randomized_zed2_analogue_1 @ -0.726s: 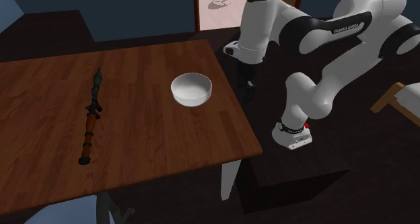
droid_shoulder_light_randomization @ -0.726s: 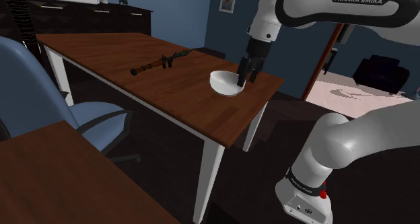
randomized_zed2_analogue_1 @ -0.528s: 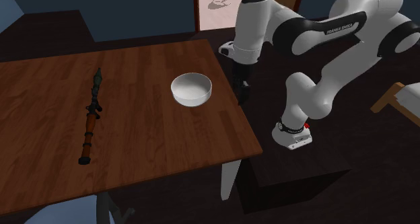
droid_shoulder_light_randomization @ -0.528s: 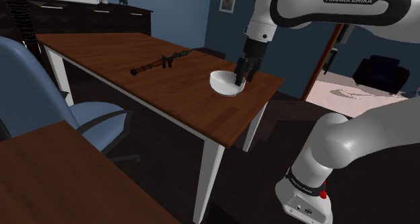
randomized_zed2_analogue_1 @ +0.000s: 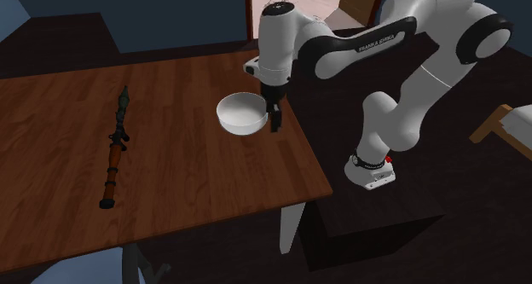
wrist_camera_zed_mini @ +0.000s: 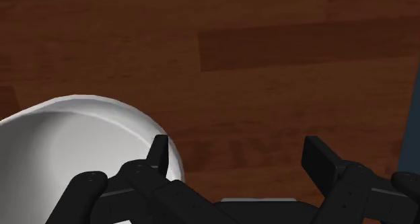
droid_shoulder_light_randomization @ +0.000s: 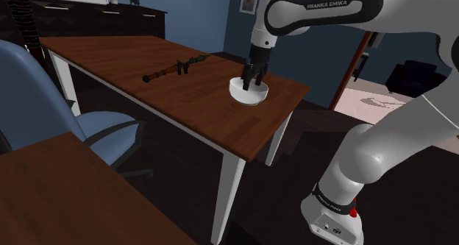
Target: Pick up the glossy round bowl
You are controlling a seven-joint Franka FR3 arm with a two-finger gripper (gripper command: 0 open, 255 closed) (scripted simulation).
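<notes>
Gripper [randomized_zed2_analogue_1: 274, 118] has swung in from off the table edge, now at the white bowl's [randomized_zed2_analogue_1: 241, 113] stand-side rim. Jaws open, nothing held. Bowl sits upright on the wooden table [randomized_zed2_analogue_1: 187, 197] nr its corner. One finger's at the rim, so prob needs a nudge inward before closing

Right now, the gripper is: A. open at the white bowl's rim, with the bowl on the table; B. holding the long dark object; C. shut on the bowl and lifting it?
A: in the wrist view the gripper stands open, one finger over the white bowl at its rim, while the bowl rests on the wooden table.
</notes>
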